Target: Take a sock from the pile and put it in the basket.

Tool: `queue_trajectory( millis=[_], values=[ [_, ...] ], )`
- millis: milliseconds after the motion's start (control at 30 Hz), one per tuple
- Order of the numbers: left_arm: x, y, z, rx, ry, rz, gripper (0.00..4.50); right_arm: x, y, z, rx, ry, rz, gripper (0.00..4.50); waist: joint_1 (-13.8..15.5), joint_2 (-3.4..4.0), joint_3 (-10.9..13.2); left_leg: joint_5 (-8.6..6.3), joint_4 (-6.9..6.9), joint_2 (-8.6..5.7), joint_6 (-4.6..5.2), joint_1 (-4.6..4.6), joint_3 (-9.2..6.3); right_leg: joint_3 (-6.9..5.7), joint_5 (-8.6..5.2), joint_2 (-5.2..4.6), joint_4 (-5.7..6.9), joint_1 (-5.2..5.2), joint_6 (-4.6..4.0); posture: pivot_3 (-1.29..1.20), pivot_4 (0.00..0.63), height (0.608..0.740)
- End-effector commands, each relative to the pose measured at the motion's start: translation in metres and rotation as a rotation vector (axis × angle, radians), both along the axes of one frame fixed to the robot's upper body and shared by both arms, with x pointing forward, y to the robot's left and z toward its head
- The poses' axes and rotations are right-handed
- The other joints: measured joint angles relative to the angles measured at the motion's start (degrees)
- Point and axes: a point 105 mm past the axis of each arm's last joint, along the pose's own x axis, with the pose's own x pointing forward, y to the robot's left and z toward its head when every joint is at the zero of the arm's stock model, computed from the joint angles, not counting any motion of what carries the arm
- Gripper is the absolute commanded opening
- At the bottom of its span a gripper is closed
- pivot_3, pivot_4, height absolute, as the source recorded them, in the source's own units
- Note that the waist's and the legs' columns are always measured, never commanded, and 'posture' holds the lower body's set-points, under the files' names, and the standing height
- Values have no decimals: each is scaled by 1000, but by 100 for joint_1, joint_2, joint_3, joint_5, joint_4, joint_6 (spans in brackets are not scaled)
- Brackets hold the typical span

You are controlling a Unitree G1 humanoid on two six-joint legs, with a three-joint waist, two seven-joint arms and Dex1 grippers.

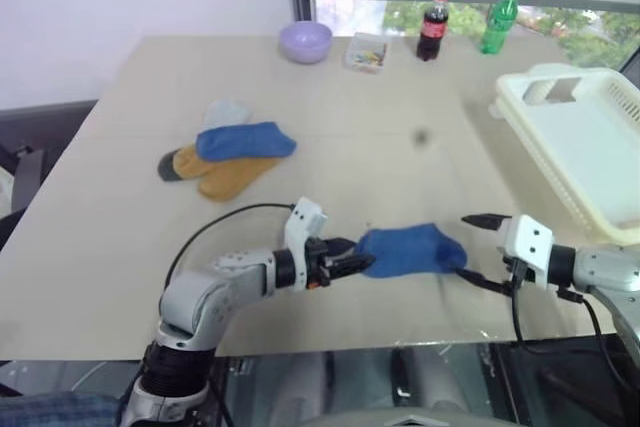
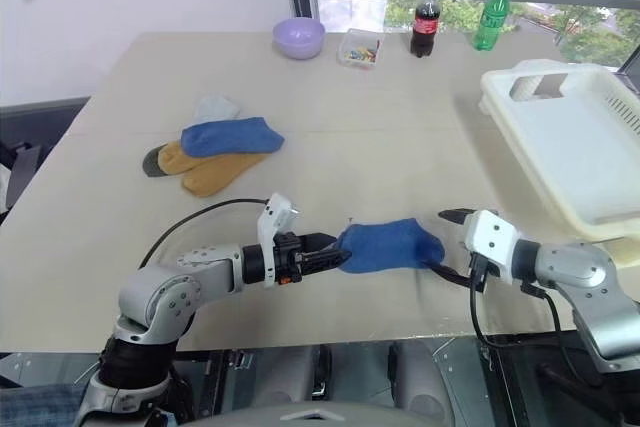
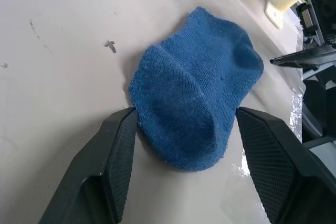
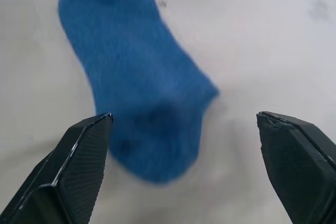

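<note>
So there's a soft royal blue knit sock (image 1: 411, 250) lying flat near the front edge of the smooth beige table (image 1: 120, 217), its long axis running straight across from one arm to the other. The left gripper (image 1: 362, 262) has its ribbed black fingers (image 3: 118, 156) partly open around one end of the sock, one pad touching the fabric, not squeezing. The right gripper (image 1: 478, 249) sits just off the other end, jaws open, empty. My guess is the left one is better placed to pinch. Farther back on the left, the pile (image 1: 228, 152): blue, mustard-yellow and pale grey socks, loosely overlapped. The big white slotted plastic basket (image 1: 590, 137) sits far right, well apart from the sock and nearer the right arm.
</note>
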Motion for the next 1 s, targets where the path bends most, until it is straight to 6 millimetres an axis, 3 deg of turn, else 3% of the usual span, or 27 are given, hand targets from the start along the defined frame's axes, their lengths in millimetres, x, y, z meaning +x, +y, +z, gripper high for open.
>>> queue_trajectory(
  millis=[33, 167, 400, 667, 1000],
  values=[
    [15, 11, 27, -57, -154, 33, 3190, -6, 3, 23, 123, -22, -20, 4500, 1, 1, 0, 0, 0, 2, 0, 0, -1, 0, 0, 2, 0, 0, -1, 0, 150, 740],
    [51, 41, 36, 25, -291, 204, 3190, -23, 8, 36, 260, -19, -13, 4500, 10, 2, 1, 0, -1, 2, 0, 0, -5, -8, 0, 4, 1, 1, -1, 0, 150, 740],
    [112, 88, 44, 303, -574, 477, 3190, -29, 15, 57, 416, -11, -24, 4500, 7, -4, 4, 0, 0, -2, 0, -1, 4, 4, 1, 0, -2, 2, 1, 0, 150, 740],
    [153, 83, 36, 441, -674, 472, 3190, -29, 18, 48, 368, 49, -41, 4500, 23, -10, 7, 0, -2, -3, 0, -13, 37, -2, 8, -2, -10, 1, -11, 0, 150, 740],
    [179, 104, 36, 518, -683, 580, 3190, -27, 9, 50, 355, 40, -93, 4500, 7, -21, 14, 0, -3, 0, 1, -12, 38, -2, 6, 1, -9, 0, -4, 0, 150, 740]
  ],
)
